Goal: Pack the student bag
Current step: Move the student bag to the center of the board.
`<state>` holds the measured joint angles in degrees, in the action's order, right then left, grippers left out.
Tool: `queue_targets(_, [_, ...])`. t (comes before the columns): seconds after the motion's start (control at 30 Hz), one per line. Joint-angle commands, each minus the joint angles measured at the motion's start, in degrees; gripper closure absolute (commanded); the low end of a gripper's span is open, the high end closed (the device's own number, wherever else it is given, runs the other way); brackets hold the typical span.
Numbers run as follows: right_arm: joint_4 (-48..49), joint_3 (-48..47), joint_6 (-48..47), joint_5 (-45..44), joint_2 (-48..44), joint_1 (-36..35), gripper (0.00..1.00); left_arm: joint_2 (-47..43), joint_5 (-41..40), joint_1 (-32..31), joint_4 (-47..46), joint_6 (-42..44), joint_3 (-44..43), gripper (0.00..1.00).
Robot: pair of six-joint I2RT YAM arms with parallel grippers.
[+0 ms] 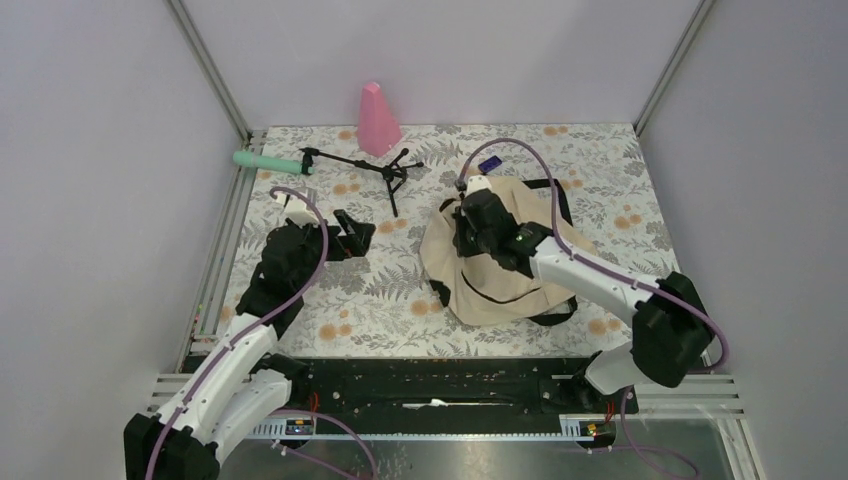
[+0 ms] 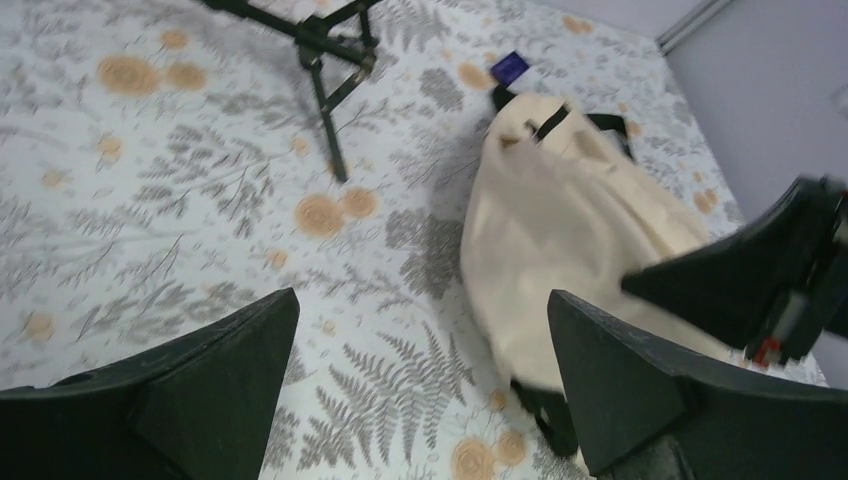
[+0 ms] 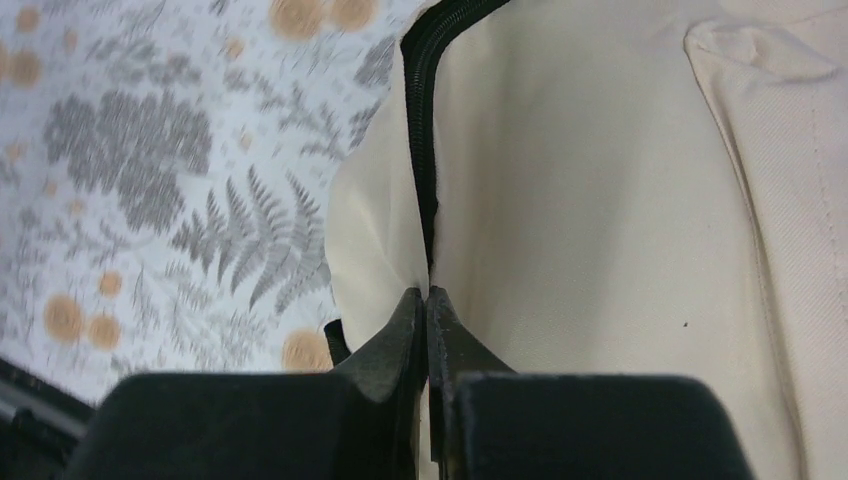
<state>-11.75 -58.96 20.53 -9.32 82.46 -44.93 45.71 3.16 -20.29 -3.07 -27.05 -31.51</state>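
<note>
Right gripper [image 3: 428, 300]: jaws pressed together, pinching the cream fabric of the student bag [image 1: 500, 275] at the lower end of its black zipper [image 3: 420, 120]. In the right wrist view the bag's cloth fills the frame from 12 to 4 o'clock of the fingertips. In the top view this gripper sits on the bag's upper left part, and the rest of the bag spreads from it toward 5 o'clock.

Left gripper [image 1: 350, 236]: jaws spread wide and holding nothing, above the floral tablecloth [image 1: 380, 290]. The bag lies well apart at its 3 o'clock.

A small blue object [image 1: 489, 163] lies near the bag's far edge at 12 o'clock. A black tripod [image 1: 372, 170] lies at 12 o'clock of the left gripper, with a teal handle [image 1: 270, 162] at its left end. A pink cone [image 1: 378, 120] stands beyond.
</note>
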Motion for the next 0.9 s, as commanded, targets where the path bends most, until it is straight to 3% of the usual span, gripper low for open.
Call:
queue_targets(0.0, [5.2,-6.8,-1.2,-0.6,3.9,6.8,1.0,-2.3,-0.3,2.5,10.0,-1.7,-3.0,0.01])
queue_targets(0.07, [5.2,-8.1,-0.4,1.4,5.5,9.9,1.0,-2.8,0.5,3.6,13.7,-1.9,-4.5,0.01])
queue_targets(0.1, [5.2,-8.7,0.1,3.2,6.0,11.9,0.95,-2.8,0.4,4.3,15.7,-2.1,-5.5,0.01])
queue_targets(0.23, [5.1,-9.1,1.9,9.0,5.3,16.9,0.33,-3.6,0.3,6.0,21.0,-1.0,-8.4,0.01])
queue_targets(0.3, [5.0,-7.9,2.0,9.1,3.3,18.5,0.17,-4.5,-0.8,6.3,22.8,-0.2,-9.2,0.01])
queue_targets(0.57, [0.1,-0.9,-1.6,8.6,-11.3,26.4,0.01,-5.6,-9.4,6.7,27.5,0.5,-11.3,0.01])
queue_targets(0.87, [-3.9,10.8,-10.7,2.7,-37.4,34.4,0.0,-11.0,-21.2,6.7,33.2,5.9,-18.6,0.01])
